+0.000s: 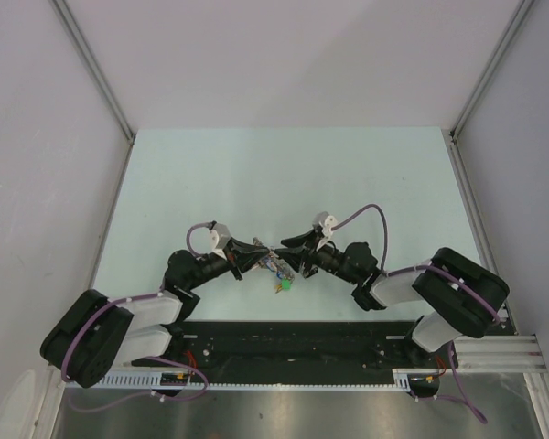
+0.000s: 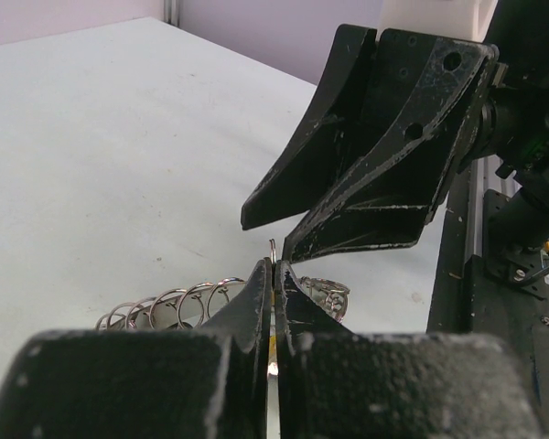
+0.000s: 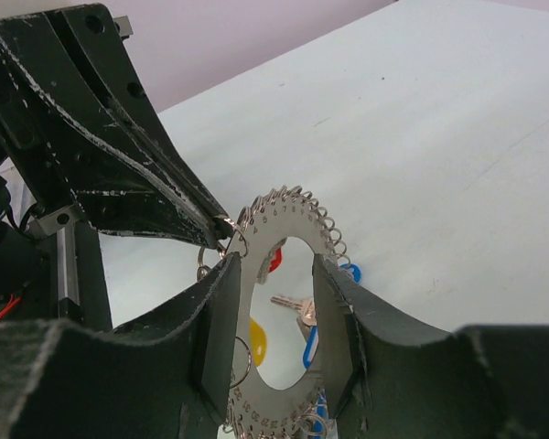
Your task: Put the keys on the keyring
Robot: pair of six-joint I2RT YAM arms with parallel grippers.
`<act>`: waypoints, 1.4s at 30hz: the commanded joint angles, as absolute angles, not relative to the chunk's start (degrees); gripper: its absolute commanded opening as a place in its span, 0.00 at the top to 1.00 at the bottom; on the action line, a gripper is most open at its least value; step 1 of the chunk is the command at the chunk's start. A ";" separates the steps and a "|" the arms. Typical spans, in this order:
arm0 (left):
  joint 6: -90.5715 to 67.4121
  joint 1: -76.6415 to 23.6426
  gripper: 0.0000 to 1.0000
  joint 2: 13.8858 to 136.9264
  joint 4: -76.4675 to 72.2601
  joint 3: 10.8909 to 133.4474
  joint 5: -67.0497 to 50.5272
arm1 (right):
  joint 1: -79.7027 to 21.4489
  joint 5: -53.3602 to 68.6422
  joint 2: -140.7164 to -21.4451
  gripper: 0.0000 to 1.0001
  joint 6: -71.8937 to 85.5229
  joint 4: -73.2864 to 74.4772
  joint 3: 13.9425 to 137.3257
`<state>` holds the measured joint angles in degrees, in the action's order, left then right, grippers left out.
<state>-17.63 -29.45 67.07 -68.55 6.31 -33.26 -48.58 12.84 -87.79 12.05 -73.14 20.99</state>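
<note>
The step in hand is judged to be the threading of a key onto the keyring (image 3: 288, 215). The keyring is held upright above the bench (image 3: 439, 137), between the two arms near the bench's near edge. It is seen as a flat numbered silver ring edged with small wire loops.

The right claw (image 3: 276, 265) is set partly apart, and the keyring is gripped across its width between its fingers. The left claw (image 2: 273, 267) is closed tight, and a small wire loop (image 2: 272, 247) is pinched between its tips at the keyring's upper rim. Whether a key hangs from that loop cannot be told.

For the next move, the pinched loop is judged to need holding steady or prying apart while the keyring is kept from turning. A fine, slow alignment of the two claws is called for, since their tips are almost touching.

One keyring and two claws are counted. Of the keys, the following are made out in the right wrist view:
- one red-headed key (image 3: 274, 260)
- two blue-headed keys (image 3: 351, 272)
- one yellow-headed key (image 3: 256, 340)
- one bare silver key (image 3: 291, 302)

A green-headed key (image 1: 284, 285) is seen just below the cluster in the top view. More may be hidden behind the claws. The rim loops are too many and too small to be counted.
</note>
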 commanded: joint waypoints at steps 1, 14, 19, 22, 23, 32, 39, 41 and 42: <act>-18.37 -29.97 1.00 66.27 -74.88 6.42 -32.70 | -49.48 12.74 -89.64 0.58 12.65 -81.56 22.15; -18.37 -30.41 1.00 66.36 -75.32 6.15 -32.43 | -49.75 11.86 -91.76 0.60 15.29 -86.22 22.85; -17.93 -30.41 1.00 66.01 -74.71 5.98 -31.99 | -50.18 11.43 -88.16 0.59 14.68 -84.82 22.06; -17.75 -30.50 1.00 65.74 -74.36 5.98 -31.64 | -50.54 10.20 -86.05 0.59 14.33 -84.03 21.45; -17.75 -30.50 1.00 65.66 -74.36 5.80 -31.55 | -50.62 9.85 -85.61 0.59 14.24 -83.85 21.18; -17.67 -30.41 1.00 65.21 -74.00 5.80 -31.38 | -50.89 9.14 -84.98 0.58 14.33 -83.23 21.27; -17.93 -30.41 1.00 64.86 -74.00 6.06 -31.46 | -50.71 8.44 -88.50 0.59 14.68 -84.64 21.53; -17.93 -30.50 0.99 64.78 -74.00 6.06 -31.38 | -50.71 8.70 -89.29 0.60 15.20 -85.17 21.80; -18.02 -30.41 1.00 64.86 -74.09 6.06 -31.38 | -50.71 8.96 -89.82 0.61 15.21 -85.25 21.97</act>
<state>-18.00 -30.15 66.24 -69.69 5.58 -32.08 -50.54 9.69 -88.12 14.98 -74.78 21.12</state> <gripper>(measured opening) 0.006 0.403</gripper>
